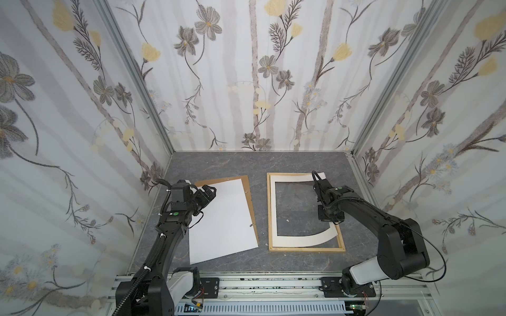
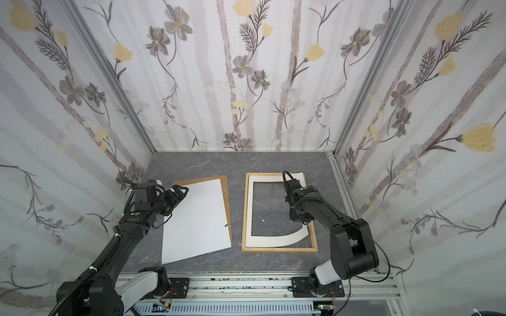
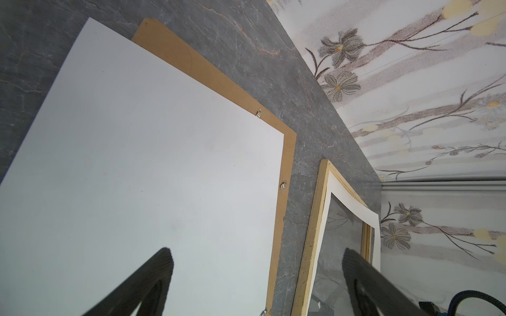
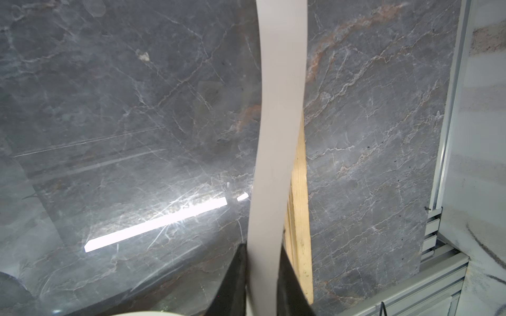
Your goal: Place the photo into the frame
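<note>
The photo (image 1: pixel 224 219) (image 2: pixel 197 219) (image 3: pixel 150 164) lies blank white side up on the left, askew on a brown backing panel (image 3: pixel 169 46) (image 2: pixel 225 191). To its right lies the pale wood frame (image 1: pixel 306 249) (image 2: pixel 279 249) (image 3: pixel 315 219) (image 4: pixel 299 205). A cream window mat (image 1: pixel 273 219) (image 2: pixel 247 213) (image 4: pixel 276 136) sits in the frame, its right strip bowed upward. My right gripper (image 1: pixel 330 216) (image 2: pixel 299 216) (image 4: pixel 262 260) points down over that strip, which fills the narrow gap between its fingers. My left gripper (image 1: pixel 204 195) (image 2: pixel 179 193) (image 3: pixel 257 254) hovers wide open over the photo's far left corner, holding nothing.
The grey marble table (image 1: pixel 219 164) is walled by floral panels on three sides. An aluminium rail (image 1: pixel 273 284) carrying both arm bases runs along the front. A glossy pane inside the frame reflects a light bar (image 4: pixel 156 221). Small metal tabs (image 3: pixel 258 112) stick out of the backing panel.
</note>
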Motion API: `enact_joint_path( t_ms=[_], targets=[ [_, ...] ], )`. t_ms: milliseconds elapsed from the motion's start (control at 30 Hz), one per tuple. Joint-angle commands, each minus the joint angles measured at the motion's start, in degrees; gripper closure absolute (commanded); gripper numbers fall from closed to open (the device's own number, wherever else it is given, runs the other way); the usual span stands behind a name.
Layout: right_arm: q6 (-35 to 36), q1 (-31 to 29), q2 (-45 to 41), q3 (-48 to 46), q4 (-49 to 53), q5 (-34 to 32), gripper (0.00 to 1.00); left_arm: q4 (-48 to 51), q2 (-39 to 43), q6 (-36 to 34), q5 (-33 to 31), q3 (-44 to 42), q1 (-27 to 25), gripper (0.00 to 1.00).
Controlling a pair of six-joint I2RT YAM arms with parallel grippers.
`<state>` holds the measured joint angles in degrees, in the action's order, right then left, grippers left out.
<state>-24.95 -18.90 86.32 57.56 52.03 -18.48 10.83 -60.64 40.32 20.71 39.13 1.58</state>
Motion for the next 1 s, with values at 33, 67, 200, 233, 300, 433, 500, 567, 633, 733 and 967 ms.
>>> enact_joint_path(
  t_ms=[33,67,200,233,300,433,500,567,633,733,967],
  targets=[
    [0.7,-0.1,0.7,0.5,0.5,-0.6,0.75,-0.8,0.7,-0.3,-0.3,0.1,0.0,0.03],
    [0.7,0.0,0.7,0.5,0.5,-0.4,0.74,-0.8,0.8,-0.2,-0.3,0.1,0.0,0.03],
    [0.7,-0.1,0.6,0.3,0.9,-0.5,0.67,-0.9,0.8,0.1,0.0,0.4,0.0,0.03],
    [0.6,-0.1,0.5,0.3,1.1,-0.8,0.63,-0.9,0.8,0.1,0.1,0.5,0.0,0.03],
    [0.4,-0.1,0.5,0.6,1.7,-1.7,0.51,-0.8,0.8,0.2,0.0,0.7,-0.1,0.03],
    [0.2,-0.1,0.9,1.3,3.1,-3.8,0.18,-0.5,0.9,0.1,0.1,1.1,-0.1,0.03],
    [0.0,0.0,1.0,1.7,3.7,-5.5,0.00,-0.4,1.0,0.0,0.0,1.1,0.0,0.03],
    [0.0,0.0,1.0,1.8,3.8,-6.3,0.00,-0.1,1.3,0.0,-0.1,1.2,-0.1,0.03],
    [0.2,0.0,1.3,1.9,3.6,-5.9,0.00,0.0,1.7,0.1,-0.2,1.3,-0.1,0.03],
    [0.6,0.0,1.3,2.1,3.1,-5.8,0.00,0.4,2.1,0.1,-0.3,1.6,-0.2,0.03],
    [5.2,8.2,-4.7,0.2,-6.8,7.6,0.01,0.7,0.4,0.3,-5.1,2.7,-9.2,0.03]
  ],
)
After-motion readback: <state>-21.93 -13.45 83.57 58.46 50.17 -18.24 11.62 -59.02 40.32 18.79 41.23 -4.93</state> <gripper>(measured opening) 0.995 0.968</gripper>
